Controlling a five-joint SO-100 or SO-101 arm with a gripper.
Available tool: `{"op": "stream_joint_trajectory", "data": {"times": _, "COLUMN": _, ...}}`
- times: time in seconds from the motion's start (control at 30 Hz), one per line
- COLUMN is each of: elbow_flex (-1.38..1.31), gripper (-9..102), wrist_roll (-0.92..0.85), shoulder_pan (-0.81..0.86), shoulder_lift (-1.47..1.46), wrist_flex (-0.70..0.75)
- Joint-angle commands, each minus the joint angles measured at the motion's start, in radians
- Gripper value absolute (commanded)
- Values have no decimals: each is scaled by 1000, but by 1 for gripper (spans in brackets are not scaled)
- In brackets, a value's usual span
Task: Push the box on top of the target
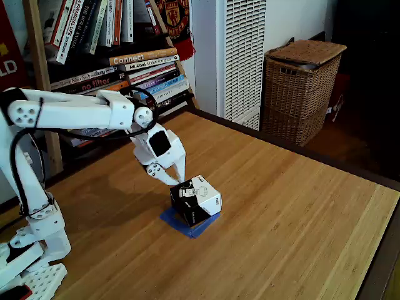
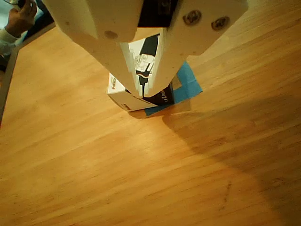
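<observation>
The box (image 1: pixel 196 199), a small black and white cardboard cube with small graphics, sits on the wooden table, covering most of the target (image 1: pixel 195 226), a blue tape square whose near edges stick out from under it. In the other view the box (image 2: pixel 123 93) lies over the blue target (image 2: pixel 188 84), which shows at its right and lower sides. My white gripper (image 1: pixel 177 180) hangs just left of the box's top edge, tips touching or nearly touching it. Seen from the other view, the gripper (image 2: pixel 144 89) is shut, fingertips together with nothing between them, over the box's near upper edge.
A wicker basket (image 1: pixel 302 89) stands on the floor beyond the table's far edge. A bookshelf (image 1: pixel 119 56) stands behind the arm. A person's hand (image 2: pixel 18 19) shows at the top-left corner of the other view. Bare wood extends right of and in front of the box.
</observation>
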Motion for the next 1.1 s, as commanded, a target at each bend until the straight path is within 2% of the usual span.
{"op": "stream_joint_trajectory", "data": {"times": 0.0, "elbow_flex": -6, "gripper": 0, "wrist_roll": -3, "shoulder_pan": 15, "shoulder_lift": 57, "wrist_flex": 8}}
{"op": "stream_joint_trajectory", "data": {"times": 1.07, "elbow_flex": -17, "gripper": 0, "wrist_roll": -101, "shoulder_pan": 54, "shoulder_lift": 71, "wrist_flex": 109}}
